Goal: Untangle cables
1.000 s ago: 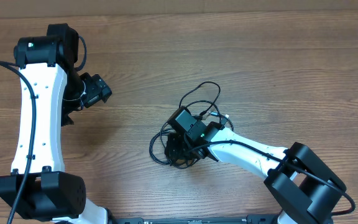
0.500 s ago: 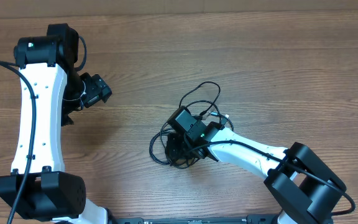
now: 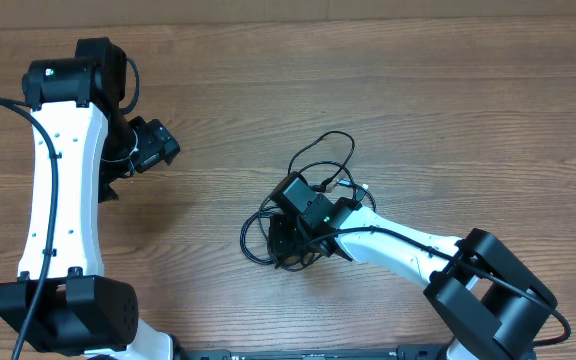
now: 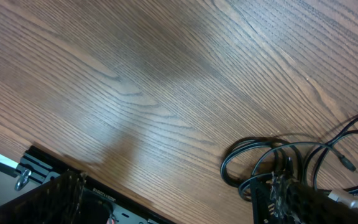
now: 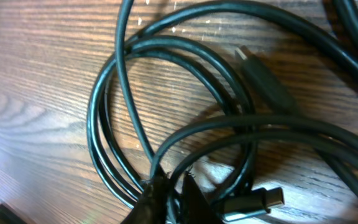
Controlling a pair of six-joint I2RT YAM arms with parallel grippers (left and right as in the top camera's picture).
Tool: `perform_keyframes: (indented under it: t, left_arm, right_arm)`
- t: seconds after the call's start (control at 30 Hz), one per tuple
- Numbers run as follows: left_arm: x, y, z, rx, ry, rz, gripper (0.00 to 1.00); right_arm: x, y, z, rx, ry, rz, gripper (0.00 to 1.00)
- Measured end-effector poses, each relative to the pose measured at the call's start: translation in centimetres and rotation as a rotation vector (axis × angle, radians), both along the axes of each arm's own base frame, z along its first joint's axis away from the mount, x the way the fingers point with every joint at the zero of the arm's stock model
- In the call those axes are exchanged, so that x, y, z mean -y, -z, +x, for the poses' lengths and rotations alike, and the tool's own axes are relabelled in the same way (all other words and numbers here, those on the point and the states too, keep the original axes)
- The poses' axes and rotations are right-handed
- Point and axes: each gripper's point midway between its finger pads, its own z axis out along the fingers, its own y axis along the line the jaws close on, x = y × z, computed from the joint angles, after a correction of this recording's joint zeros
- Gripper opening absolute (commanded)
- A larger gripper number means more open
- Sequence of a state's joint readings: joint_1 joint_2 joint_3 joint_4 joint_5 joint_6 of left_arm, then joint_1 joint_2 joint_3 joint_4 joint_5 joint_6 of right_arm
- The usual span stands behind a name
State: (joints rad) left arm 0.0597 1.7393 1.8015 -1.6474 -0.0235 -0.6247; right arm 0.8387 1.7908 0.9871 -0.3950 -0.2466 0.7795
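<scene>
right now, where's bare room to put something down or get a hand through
Bare table between the left gripper and the cables; also the far strip and the right side beyond them. Crowded: the cables themselves, with the right gripper in them, and the near edge by the arm bases.

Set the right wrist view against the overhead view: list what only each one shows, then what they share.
Right wrist only: close up, a silver-tipped plug and a black plug, and the right gripper pinched shut on the cables. Overhead only: the left gripper, well apart from the bundle, and the bundle's whole outline. Both: the looped cables lying on the wooden table.
</scene>
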Motion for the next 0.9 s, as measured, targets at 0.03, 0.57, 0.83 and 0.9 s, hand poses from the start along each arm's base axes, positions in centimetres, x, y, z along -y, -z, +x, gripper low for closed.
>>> perform_keyframes:
  t: [0.03, 0.57, 0.83, 0.9]
  left_arm:
    - [0.0, 0.0, 0.0, 0.002, 0.000, 0.000, 1.00]
    - [5.3, -0.7, 1.2, 0.099, 0.355, -0.299, 0.97]
    - [12.4, -2.9, 0.2, 0.204, 0.690, -0.594, 0.96]
    - [13.8, -3.1, -0.3, 0.203, 0.741, -0.622, 0.94]
  right_arm:
    - [-0.1, 0.0, 0.1, 0.001, 0.003, 0.003, 0.04]
    - [-1.6, -6.0, 1.2, 0.040, -0.052, 0.158, 0.04]
    - [-0.5, -22.1, 1.7, 0.300, -0.061, 0.418, 0.04]
    - [0.4, -24.8, 0.9, 0.353, -0.064, 0.463, 0.04]
